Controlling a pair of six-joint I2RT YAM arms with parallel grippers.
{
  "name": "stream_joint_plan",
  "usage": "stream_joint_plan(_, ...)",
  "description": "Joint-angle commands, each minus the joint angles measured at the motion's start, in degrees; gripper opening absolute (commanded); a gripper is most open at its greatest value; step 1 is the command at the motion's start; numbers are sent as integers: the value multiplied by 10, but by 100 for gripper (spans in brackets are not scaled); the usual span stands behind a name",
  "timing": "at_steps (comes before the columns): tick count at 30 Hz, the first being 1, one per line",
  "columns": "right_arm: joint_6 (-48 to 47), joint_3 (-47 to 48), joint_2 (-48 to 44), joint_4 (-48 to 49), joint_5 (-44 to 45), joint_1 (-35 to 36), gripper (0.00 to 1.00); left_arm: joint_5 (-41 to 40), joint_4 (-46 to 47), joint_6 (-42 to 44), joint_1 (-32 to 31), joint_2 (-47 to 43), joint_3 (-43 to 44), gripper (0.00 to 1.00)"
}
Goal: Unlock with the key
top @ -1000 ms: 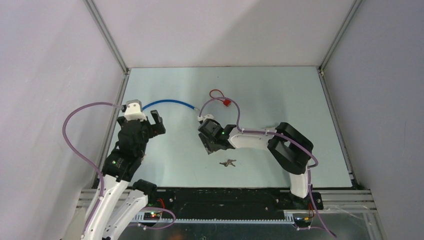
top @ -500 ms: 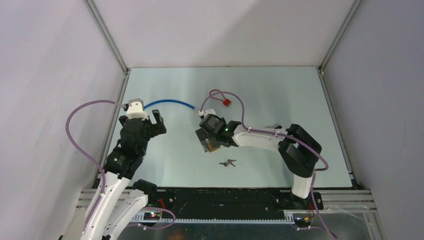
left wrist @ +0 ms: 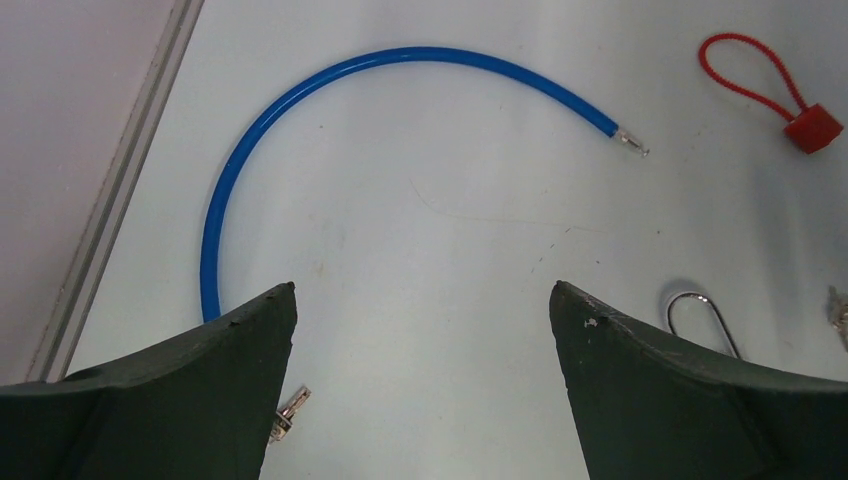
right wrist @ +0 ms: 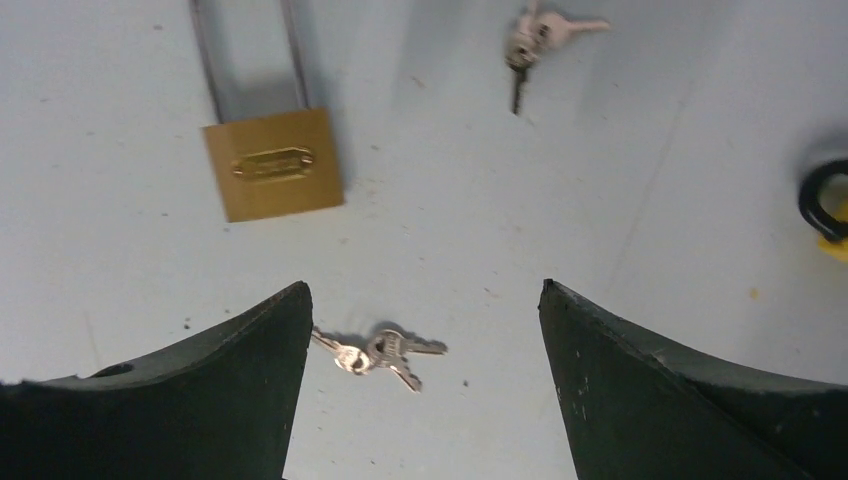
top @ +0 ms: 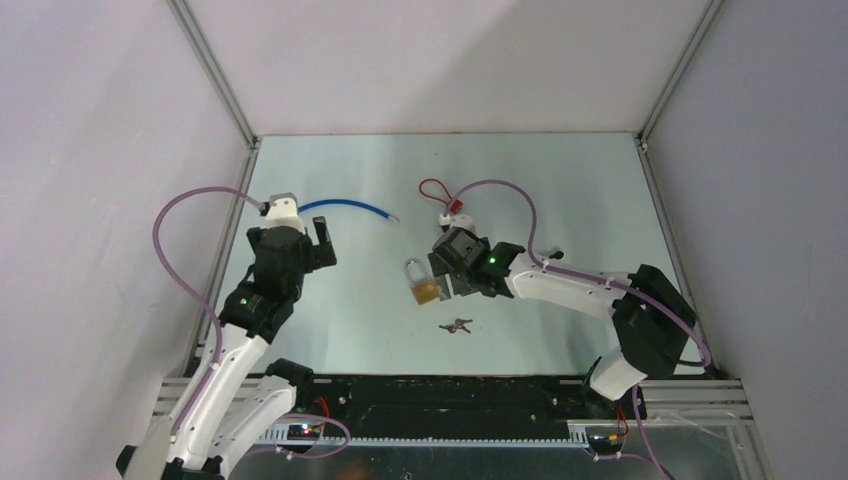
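A brass padlock (top: 424,287) lies flat on the table with its shackle closed; it also shows in the right wrist view (right wrist: 273,163). My right gripper (top: 447,270) is open just right of it. In the right wrist view a small bunch of keys (right wrist: 378,350) lies on the table between the spread fingertips of that gripper (right wrist: 422,290), untouched. A second bunch of keys (top: 456,325) lies farther back, also seen farther off in the right wrist view (right wrist: 535,30). My left gripper (top: 305,245) is open and empty, far left of the padlock.
A blue cable (top: 345,205) curves across the table ahead of the left gripper (left wrist: 422,288), its metal end (left wrist: 288,410) by the left finger. A red loop tie (top: 440,195) lies at the back. A black-and-yellow item (right wrist: 825,205) sits at the right wrist view's edge.
My right gripper has drawn back to the right, uncovering the padlock, which now lies alone on the table. My left arm has shifted slightly right and farther in.
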Motion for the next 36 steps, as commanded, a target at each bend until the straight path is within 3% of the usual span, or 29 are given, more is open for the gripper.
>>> stream_joint_plan(1,38,-20,-44,-31,34,-13,86,-11,13,11,6,3,18,100)
stream_joint_plan(13,88,-33,-64,-75,45,-65,81,14,12,8,8,-11,22,100)
stream_joint_plan(21,111,-40,-34,-21,21,-89,76,45,6,-1,7,-69,12,100)
stream_joint_plan(27,125,-40,-19,-32,14,-112,71,82,2,-13,8,-85,16,100)
stream_joint_plan(36,183,-61,-57,-127,115,-149,66,198,-44,-42,8,-7,47,100)
